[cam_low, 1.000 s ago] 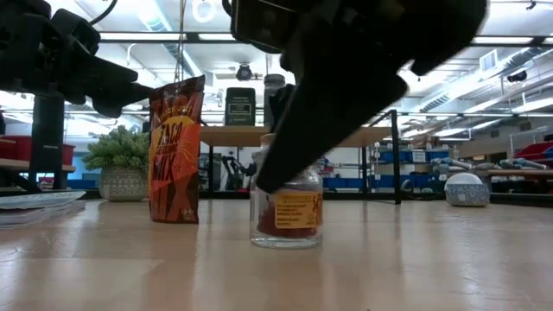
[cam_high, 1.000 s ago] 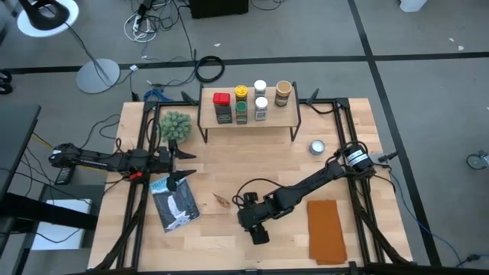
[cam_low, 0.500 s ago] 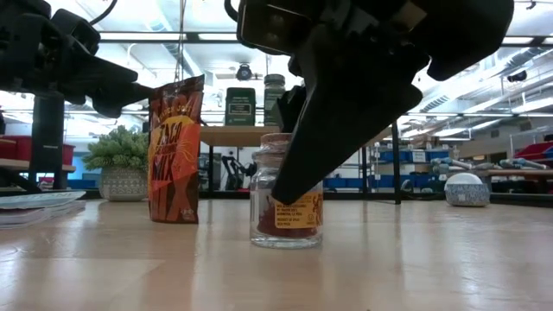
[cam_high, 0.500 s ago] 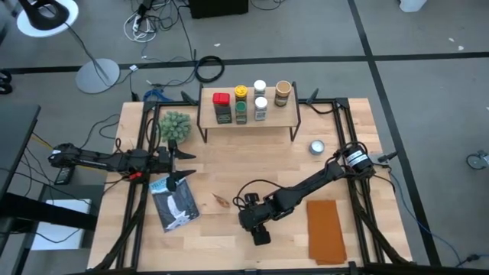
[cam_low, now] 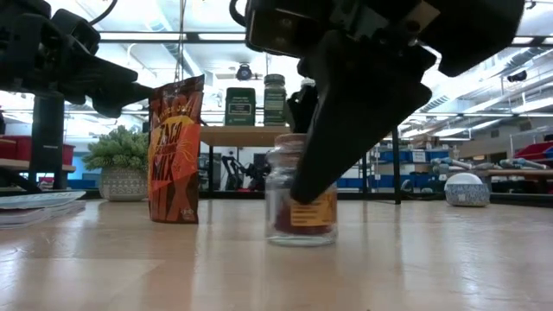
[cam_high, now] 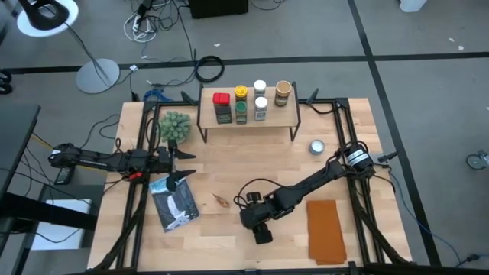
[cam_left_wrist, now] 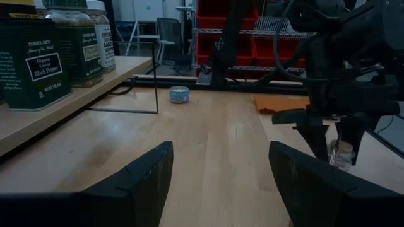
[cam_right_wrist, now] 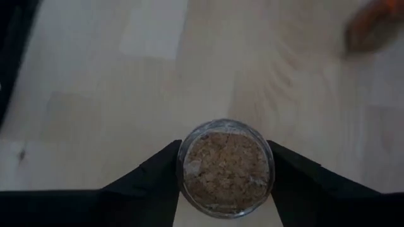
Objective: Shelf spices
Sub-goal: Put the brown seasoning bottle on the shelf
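A clear glass spice jar [cam_low: 301,201] with an orange label and brown contents stands upright on the bench, closed with a cork. Six more spices [cam_high: 241,105] stand upright on the wooden-topped, black-legged shelf [cam_high: 286,117]

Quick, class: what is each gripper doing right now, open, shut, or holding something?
Left gripper: open, holding nothing, at the table's left side.
Right gripper: shut on the glass spice jar, which has a cork lid, near the table's front.
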`<action>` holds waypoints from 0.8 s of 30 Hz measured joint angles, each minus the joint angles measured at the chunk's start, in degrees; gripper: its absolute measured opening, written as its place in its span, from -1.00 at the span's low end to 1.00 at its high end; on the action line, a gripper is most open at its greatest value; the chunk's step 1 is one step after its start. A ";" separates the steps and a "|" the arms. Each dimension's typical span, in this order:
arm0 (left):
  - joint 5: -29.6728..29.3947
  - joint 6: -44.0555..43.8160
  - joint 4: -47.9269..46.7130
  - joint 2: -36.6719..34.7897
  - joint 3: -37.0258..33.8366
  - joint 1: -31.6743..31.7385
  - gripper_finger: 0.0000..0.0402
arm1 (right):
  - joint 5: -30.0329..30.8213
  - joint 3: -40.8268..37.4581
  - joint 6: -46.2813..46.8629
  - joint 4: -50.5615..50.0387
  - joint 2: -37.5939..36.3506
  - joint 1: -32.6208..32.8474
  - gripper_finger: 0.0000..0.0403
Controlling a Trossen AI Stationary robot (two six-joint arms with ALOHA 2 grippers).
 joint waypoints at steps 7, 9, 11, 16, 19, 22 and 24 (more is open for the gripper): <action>-0.11 0.02 -0.01 0.00 0.00 0.00 0.33 | 1.49 -0.09 1.08 -7.34 -5.11 -1.68 -0.07; -0.11 0.02 0.00 0.00 0.00 -0.02 0.33 | 1.57 -0.09 1.08 -9.36 -6.95 -2.49 -0.08; -0.11 0.01 -0.01 0.00 0.00 -0.01 0.33 | 3.01 -0.09 1.08 -11.51 -9.16 -3.29 -0.08; -0.09 0.02 -0.05 0.00 0.00 0.00 0.33 | 10.01 -0.09 1.02 -17.87 -15.51 -5.53 0.04; -0.07 0.02 -0.01 0.00 0.00 0.00 0.33 | 12.12 -0.09 0.95 -22.38 -19.87 -7.76 0.02; -0.07 0.01 -0.03 0.00 0.00 -0.02 0.33 | 13.74 -0.09 0.93 -26.73 -23.99 -10.44 -0.06; -0.07 0.01 -0.01 -0.01 0.00 0.00 0.33 | 14.86 -0.09 0.69 -28.90 -26.65 -12.56 -0.08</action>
